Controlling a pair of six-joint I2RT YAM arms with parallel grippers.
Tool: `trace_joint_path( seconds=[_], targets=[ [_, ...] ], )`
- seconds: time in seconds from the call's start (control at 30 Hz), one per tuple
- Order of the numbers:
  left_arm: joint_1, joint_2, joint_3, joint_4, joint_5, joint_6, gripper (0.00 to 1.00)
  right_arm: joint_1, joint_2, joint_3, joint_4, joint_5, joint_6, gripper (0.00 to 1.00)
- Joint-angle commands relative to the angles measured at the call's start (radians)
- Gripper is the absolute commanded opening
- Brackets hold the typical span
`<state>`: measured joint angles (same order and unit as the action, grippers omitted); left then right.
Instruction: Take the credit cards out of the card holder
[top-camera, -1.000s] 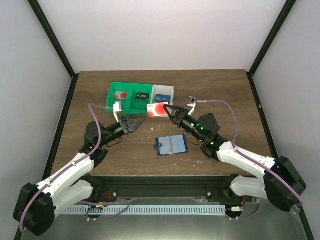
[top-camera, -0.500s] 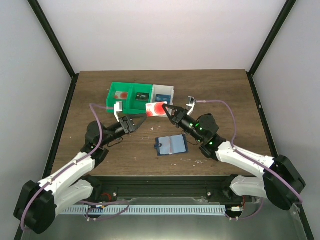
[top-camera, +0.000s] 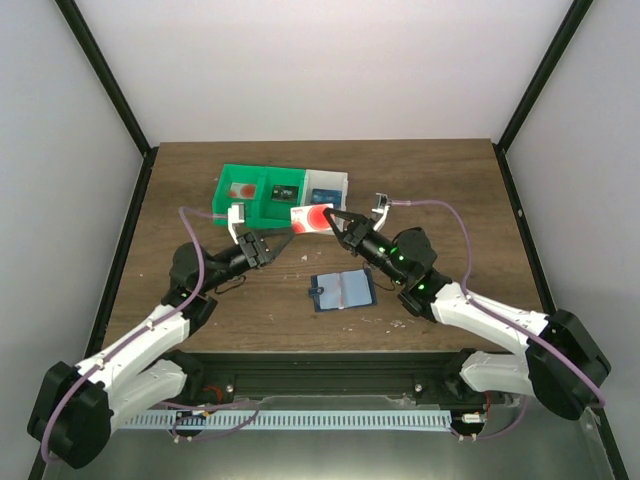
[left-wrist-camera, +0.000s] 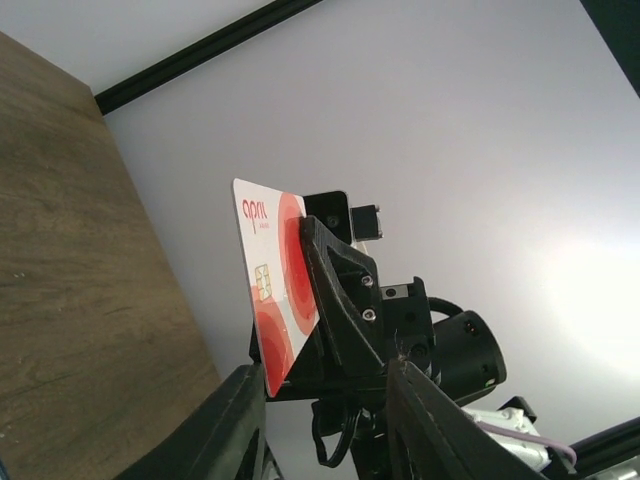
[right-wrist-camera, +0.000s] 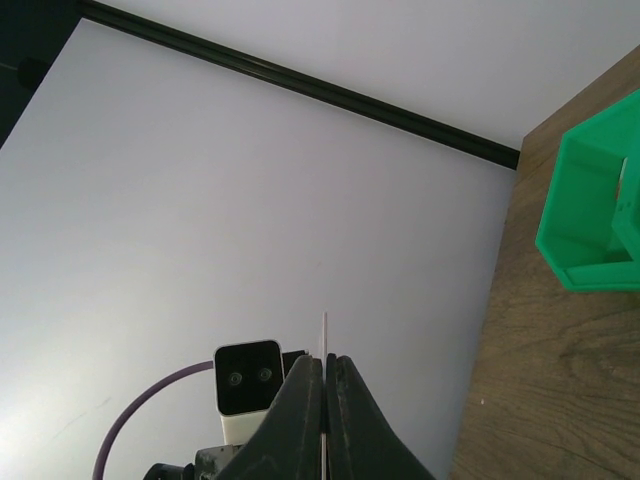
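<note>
Holding: right gripper is clamped on one credit card; the right wrist view shows the fingers pressed flat on a thin card seen edge-on.
Card position: in the air above the table, toward the far edge and left of centre, just on the near side of the bins.
Card face: whitish with red round spots and a chip, seen in the left wrist view; stands roughly upright there.
Left gripper: fingers apart with nothing between them, pointing at the held card and close to it; cannot tell if it touches.
Card holder: lies open and flat on the table, near the middle toward the near edge, navy with a paler blue panel, well apart from both grippers.
Green bin: far-left part of the table, with compartments.
White bin: touching the green bin's right side.
Second card: pale with a red spot, lies in the green bin's left compartment.
Other compartments: dark cards.
</note>
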<state>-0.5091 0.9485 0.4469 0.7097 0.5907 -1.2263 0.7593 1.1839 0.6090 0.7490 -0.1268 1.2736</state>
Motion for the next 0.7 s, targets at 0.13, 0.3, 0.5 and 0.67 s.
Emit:
trace_joint_path(
  seconds=[0.13,0.3,0.5,0.67],
  targets=[
    [0.001,0.032,0.01,0.049,0.001,0.0,0.26,0.018,0.017,0.049,0.037,-0.024,0.022,0.0],
    [0.001,0.032,0.003,0.07,-0.006,0.0,0.01,0.018,0.008,0.03,0.027,-0.031,0.02,0.01],
    [0.017,0.003,0.017,0.018,0.009,0.07,0.0,0.019,-0.044,-0.029,-0.009,-0.028,0.0,0.28],
    [0.05,-0.013,0.044,-0.081,0.046,0.15,0.0,0.018,-0.123,-0.026,-0.167,-0.051,-0.143,0.59]
  ],
)
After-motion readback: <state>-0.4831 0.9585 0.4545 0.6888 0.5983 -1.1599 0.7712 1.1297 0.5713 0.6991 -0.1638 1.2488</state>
